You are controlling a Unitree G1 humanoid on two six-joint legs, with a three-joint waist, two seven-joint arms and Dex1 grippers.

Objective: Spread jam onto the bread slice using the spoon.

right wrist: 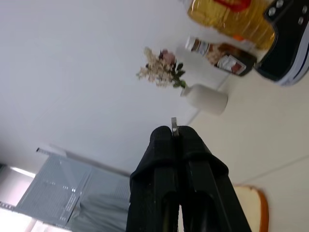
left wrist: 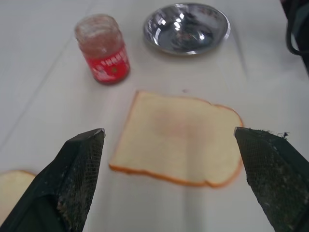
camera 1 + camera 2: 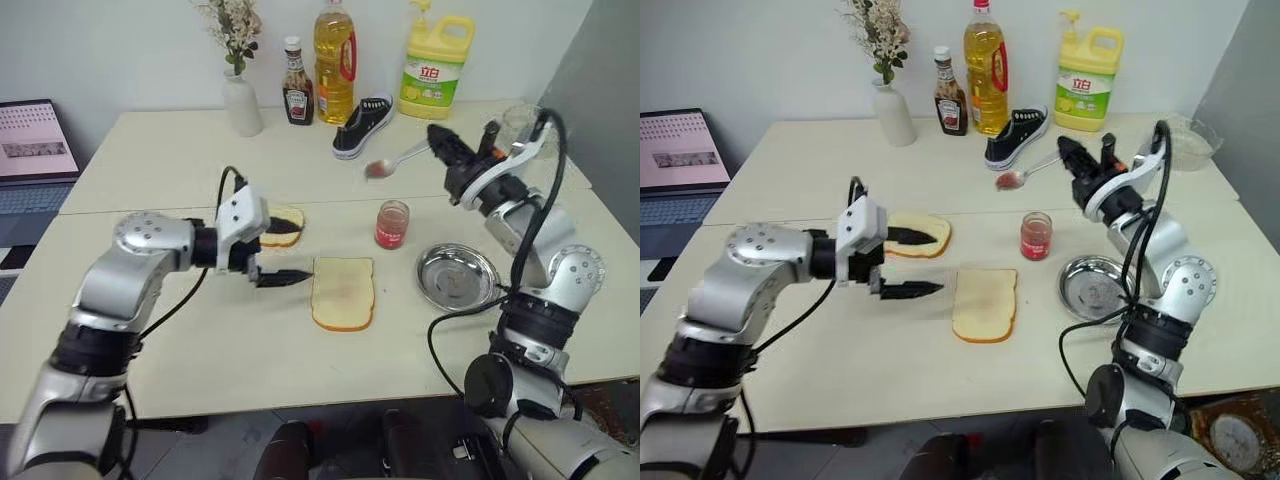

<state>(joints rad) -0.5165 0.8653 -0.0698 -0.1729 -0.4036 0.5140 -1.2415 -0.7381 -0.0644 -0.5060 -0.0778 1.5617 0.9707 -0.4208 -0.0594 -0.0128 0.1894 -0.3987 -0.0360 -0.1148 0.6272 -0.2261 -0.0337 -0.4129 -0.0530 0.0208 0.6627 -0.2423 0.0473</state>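
The bread slice (image 3: 343, 292) lies pale and flat at the middle of the table, a faint pink smear on its top. Just behind it to the right stands the open jam jar (image 3: 392, 224). My right gripper (image 3: 440, 140) hovers behind the jar, shut on the handle of the spoon (image 3: 398, 158). The spoon's bowl points left with red jam in it. In the right wrist view a sliver of the handle (image 1: 174, 122) shows between the pressed fingers. My left gripper (image 3: 285, 253) stands open just left of the bread slice (image 2: 178, 145), holding nothing.
A steel bowl (image 3: 458, 277) sits right of the bread. A golden slice (image 3: 283, 224) lies behind my left gripper. Along the back stand a vase (image 3: 241, 100), sauce bottle (image 3: 297, 95), oil bottle (image 3: 335, 60), shoe (image 3: 362, 125) and detergent jug (image 3: 436, 65). A laptop (image 3: 35, 150) is far left.
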